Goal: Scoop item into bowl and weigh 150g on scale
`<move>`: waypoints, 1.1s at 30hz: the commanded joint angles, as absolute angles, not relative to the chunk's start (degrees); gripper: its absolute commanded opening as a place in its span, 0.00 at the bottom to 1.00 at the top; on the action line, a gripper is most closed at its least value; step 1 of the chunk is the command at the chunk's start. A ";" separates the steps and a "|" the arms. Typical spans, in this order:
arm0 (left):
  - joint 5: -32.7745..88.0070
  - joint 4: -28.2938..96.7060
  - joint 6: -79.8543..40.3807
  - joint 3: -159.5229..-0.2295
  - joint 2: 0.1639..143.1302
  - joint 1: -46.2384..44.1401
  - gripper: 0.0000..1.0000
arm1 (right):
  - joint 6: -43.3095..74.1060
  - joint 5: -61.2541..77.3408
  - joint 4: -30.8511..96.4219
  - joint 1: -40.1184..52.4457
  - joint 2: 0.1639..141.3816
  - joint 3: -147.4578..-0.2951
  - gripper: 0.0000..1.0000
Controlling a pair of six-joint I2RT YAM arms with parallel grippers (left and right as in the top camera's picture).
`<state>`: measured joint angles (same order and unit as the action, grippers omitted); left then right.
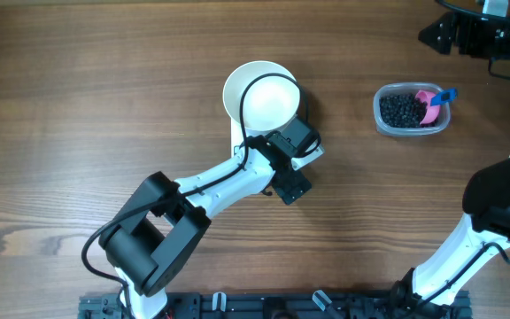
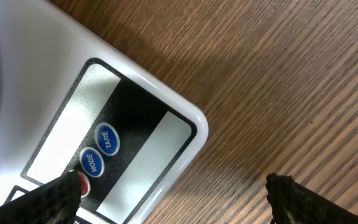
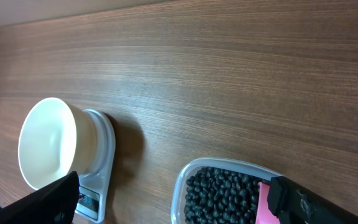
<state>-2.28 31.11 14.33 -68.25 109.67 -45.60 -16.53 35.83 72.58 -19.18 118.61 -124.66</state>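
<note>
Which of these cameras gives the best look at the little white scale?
The left wrist view: the scale is close up, its TARE and MODE buttons plain. Overhead, the bowl and the left arm hide nearly all of it. The right wrist view shows it small, at an angle, under the bowl.

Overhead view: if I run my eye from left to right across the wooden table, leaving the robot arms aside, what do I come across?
A round plain white bowl → a clear rounded-rectangular plastic tub filled with small round black pieces → a pink scoop lying in the tub's right end.
</note>
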 commanded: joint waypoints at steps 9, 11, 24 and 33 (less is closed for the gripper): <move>1.45 33.39 16.32 -66.96 115.39 -45.30 1.00 | -16.34 37.12 72.47 -18.94 116.79 -125.93 1.00; -0.10 32.97 16.29 -66.96 115.96 -45.08 1.00 | -16.34 37.12 72.47 -18.94 116.79 -125.93 1.00; -0.03 33.15 16.32 -66.96 117.58 -44.03 1.00 | -16.34 37.12 72.47 -18.94 116.79 -125.93 1.00; -3.46 30.46 12.97 -67.02 114.13 -44.99 1.00 | -16.34 37.10 72.47 -18.94 116.79 -125.93 1.00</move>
